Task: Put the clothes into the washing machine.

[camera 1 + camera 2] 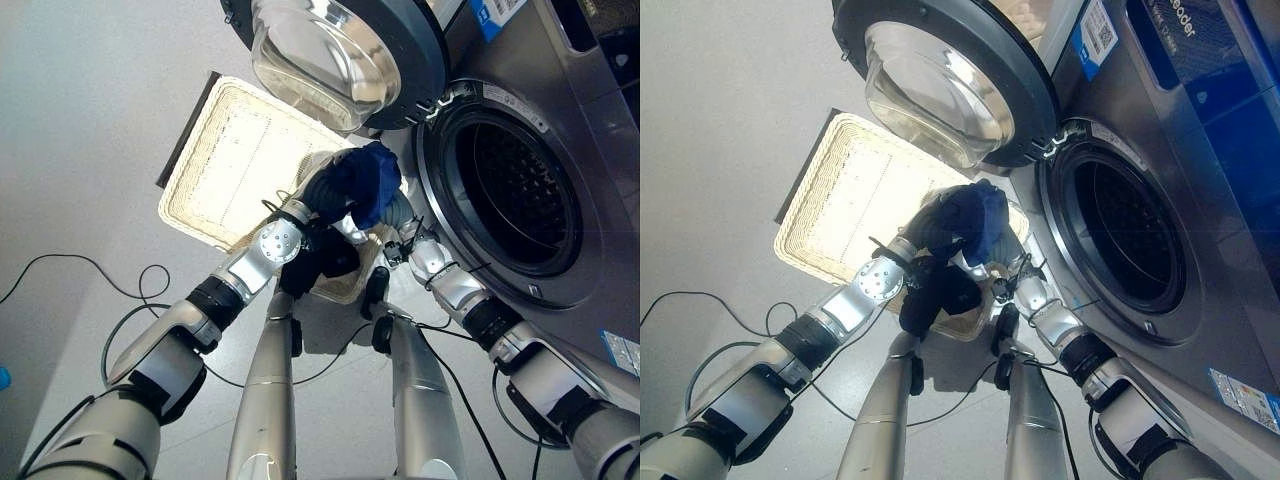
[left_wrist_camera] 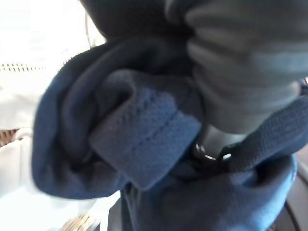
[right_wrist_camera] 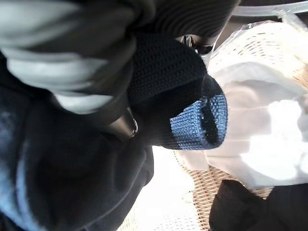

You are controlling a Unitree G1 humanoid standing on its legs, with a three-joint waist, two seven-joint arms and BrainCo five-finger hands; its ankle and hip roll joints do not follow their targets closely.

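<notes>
Two robot hands are wrapped up in one bundle here: a dark blue garment (image 1: 362, 184) is held up between the left robot hand (image 1: 322, 196) and the right robot hand (image 1: 399, 212), just above the near corner of the wicker basket (image 1: 225, 160). Seen from the head, the bundle sits at about 9 o'clock of the washing machine drum (image 1: 515, 195), just beside the door opening, so it looks to be carried that way for the drop into the drum.

In the left wrist view, blue knit cloth (image 2: 144, 144) is bunched right against the ribbed cover and the fingers are buried in it, so whether the left robot hand is clamped or spread can't be told. Same story for the right one: in its own wrist view a dark sleeve with a blue cuff (image 3: 199, 122) hangs from under the cover, fingers hidden, grip can't be told either.

The round glass door (image 1: 330, 55) is swung wide open at 12 o'clock of the bundle, out of the way, which leaves the drum mouth clear.

More laundry is left in the basket: a white piece (image 3: 250, 125) and something black (image 1: 940, 290) draped at its near edge, right below the lifted garment. So the job is judged only partly along, with the blue item probably next to go in.
</notes>
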